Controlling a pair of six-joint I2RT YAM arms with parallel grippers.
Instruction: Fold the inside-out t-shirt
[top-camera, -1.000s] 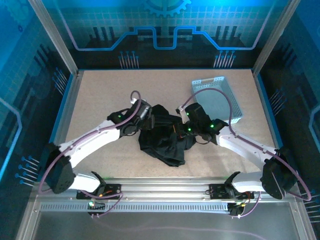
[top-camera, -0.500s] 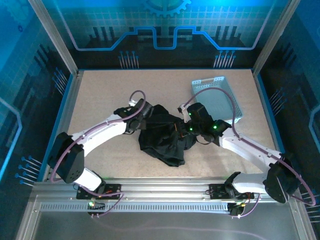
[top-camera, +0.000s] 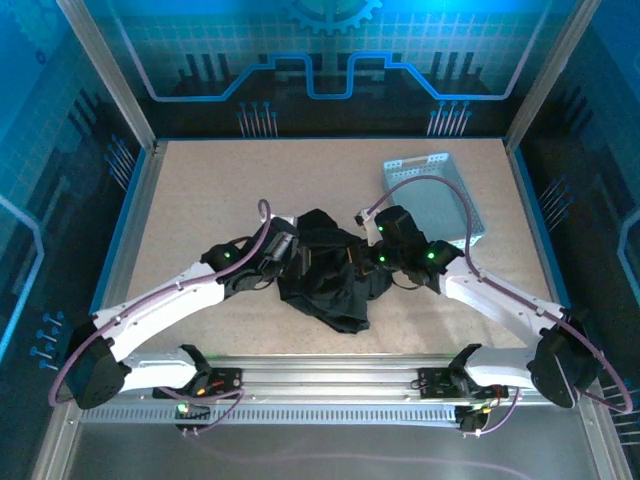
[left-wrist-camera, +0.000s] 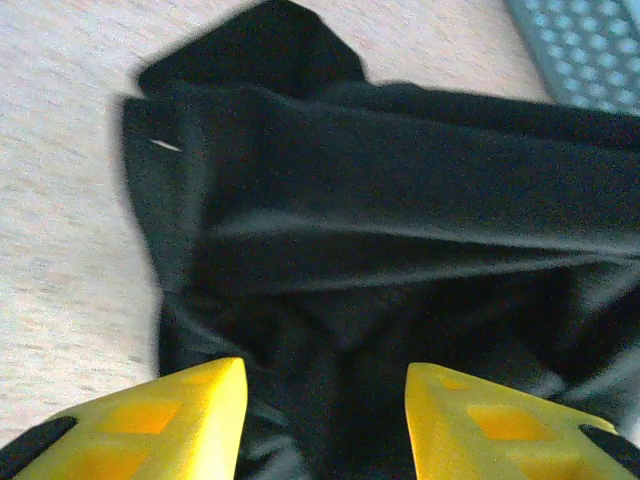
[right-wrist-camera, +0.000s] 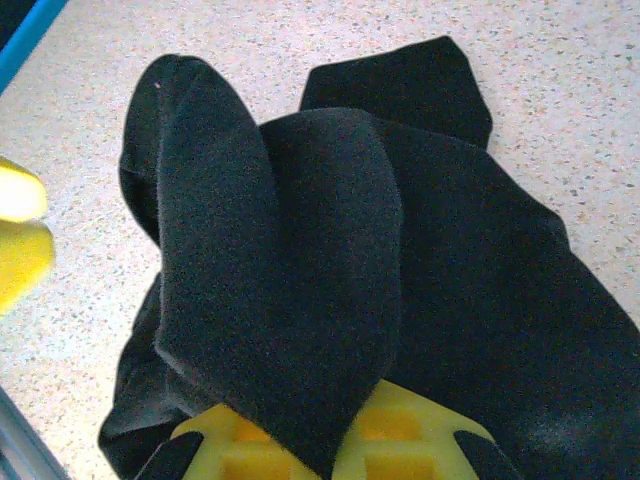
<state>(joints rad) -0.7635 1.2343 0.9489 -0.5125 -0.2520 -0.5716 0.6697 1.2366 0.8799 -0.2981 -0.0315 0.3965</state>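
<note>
In the middle of the table (top-camera: 220, 190), a little nearer the front edge than the back, the inside-out t-shirt (top-camera: 330, 275) lies in a black crumpled heap. Its outline is hard to read: sleeves, hem and neck are lost in the folds. From the left wrist I can pick out one small white fleck (left-wrist-camera: 165, 146) near its edge, too blurred to name.

The right gripper (top-camera: 364, 261) is closed on a fold of the t-shirt (right-wrist-camera: 330, 250). The cloth drapes over its yellow fingers (right-wrist-camera: 405, 425) and hides their tips. The left gripper (top-camera: 291, 262) sits at the heap's left side. Its jaws (left-wrist-camera: 325, 385) stand partly apart with dark cloth (left-wrist-camera: 400, 230) in the gap, and nothing is visibly pinched.

A light grey perforated tray (top-camera: 418, 160) sits toward the far right corner, just apart from the shirt, its corner cut off in the left wrist view (left-wrist-camera: 590, 40).

The table is speckled beige board with blue edging. A blue circuit-patterned wall (top-camera: 320, 60) stands behind it.
</note>
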